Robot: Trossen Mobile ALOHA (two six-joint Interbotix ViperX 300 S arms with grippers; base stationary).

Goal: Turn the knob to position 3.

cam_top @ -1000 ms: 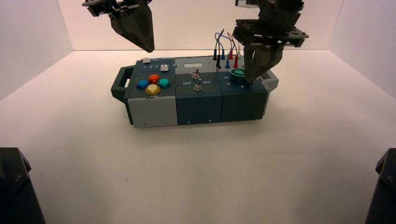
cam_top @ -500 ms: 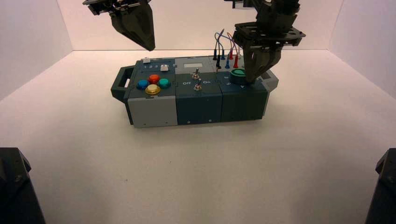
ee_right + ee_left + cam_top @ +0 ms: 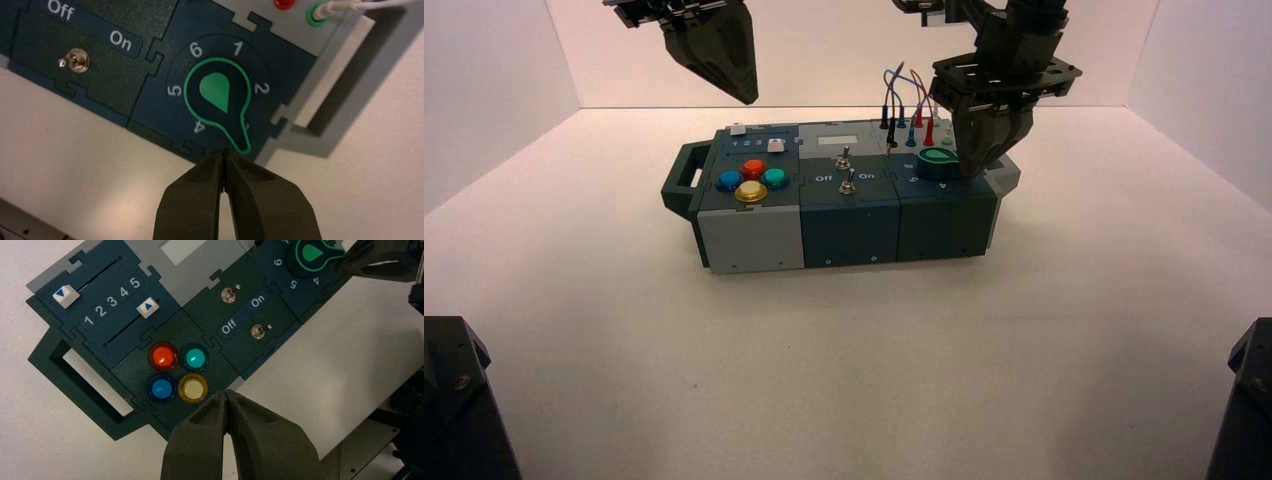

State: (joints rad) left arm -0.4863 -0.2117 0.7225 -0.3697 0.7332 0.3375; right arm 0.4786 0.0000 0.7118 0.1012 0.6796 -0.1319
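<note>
The green teardrop knob [image 3: 938,160] sits at the right end of the box's top. In the right wrist view the knob [image 3: 217,92] has its pointed tip between the printed 2 and 4, covering the number there. My right gripper [image 3: 973,172] is shut and empty, hanging just beside the knob's right edge; in its own view the gripper [image 3: 223,152] has its tips just past the knob's tip, apart from it. My left gripper [image 3: 744,100] is shut and empty, high above the box's left half; its own view [image 3: 227,392] shows it near the yellow button.
The box [image 3: 844,215] carries two toggle switches [image 3: 846,172] labelled Off and On, a cluster of coloured push-buttons [image 3: 752,180], two sliders [image 3: 105,300] and plugged wires [image 3: 909,100] behind the knob. A handle [image 3: 681,180] sticks out on the left.
My right gripper has shifted right, off the knob's front edge. The knob's top now shows more fully. The left arm has not moved.
</note>
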